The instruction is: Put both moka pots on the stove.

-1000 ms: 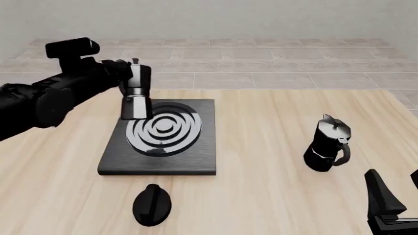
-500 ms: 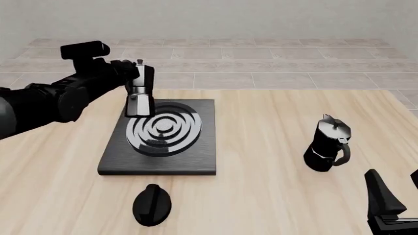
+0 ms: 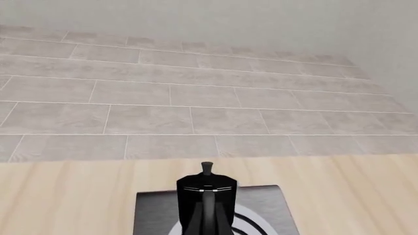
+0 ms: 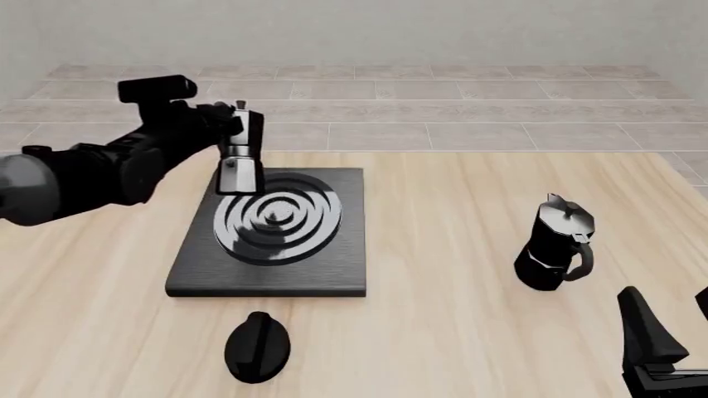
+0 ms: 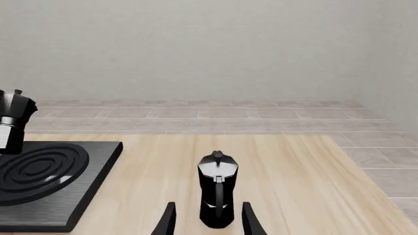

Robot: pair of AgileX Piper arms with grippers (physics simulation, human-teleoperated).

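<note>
Left gripper (image 4: 227, 133) carried farther right, clamped on moka pot (image 4: 238, 153) above stove (image 4: 332, 265), right gripper (image 5: 205, 220) fingers apart

Left claw (image 4: 227, 133) carried its moka pot (image 4: 238, 153) farther over stove (image 4: 271, 278)

Bright, even, sharp renders — faint shadows, glossy glints, no blur.

We've got a light wood table (image 4: 465, 332) here; sitting on it are the stove (image 4: 332, 265), one moka pot (image 4: 556, 245) and an oval knob (image 4: 258, 347).
</note>
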